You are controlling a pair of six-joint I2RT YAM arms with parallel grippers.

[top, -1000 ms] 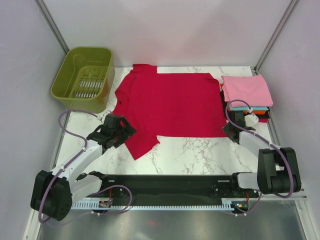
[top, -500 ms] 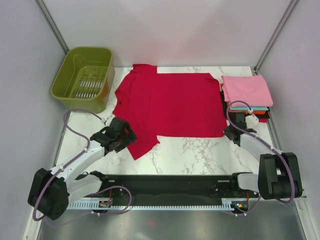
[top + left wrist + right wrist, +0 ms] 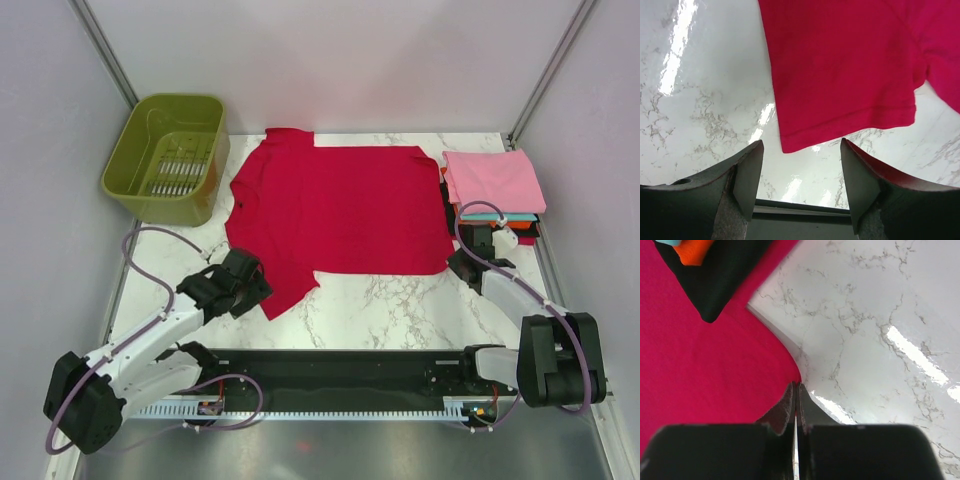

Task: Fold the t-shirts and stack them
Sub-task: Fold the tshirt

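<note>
A crimson red t-shirt (image 3: 340, 205) lies spread flat on the marble table, one sleeve (image 3: 850, 65) pointing toward the near left. My left gripper (image 3: 248, 288) hovers at that sleeve's hem, open (image 3: 801, 142), with the hem's corner between its fingertips. My right gripper (image 3: 461, 262) is at the shirt's near right corner (image 3: 700, 370), its tips (image 3: 796, 385) pressed together on the cloth's edge. A folded stack with a pink t-shirt (image 3: 493, 180) on top sits at the far right; orange (image 3: 695, 250) and black (image 3: 725, 275) layers show under it.
An olive-green plastic basket (image 3: 165, 155) stands at the far left corner. The black rail (image 3: 330, 375) with the arm bases runs along the near edge. Grey walls enclose the table on both sides and at the back.
My left gripper has slid down toward the near edge to the sleeve's hem, its jaws narrowing a little. My right gripper has shut at the shirt's corner.
</note>
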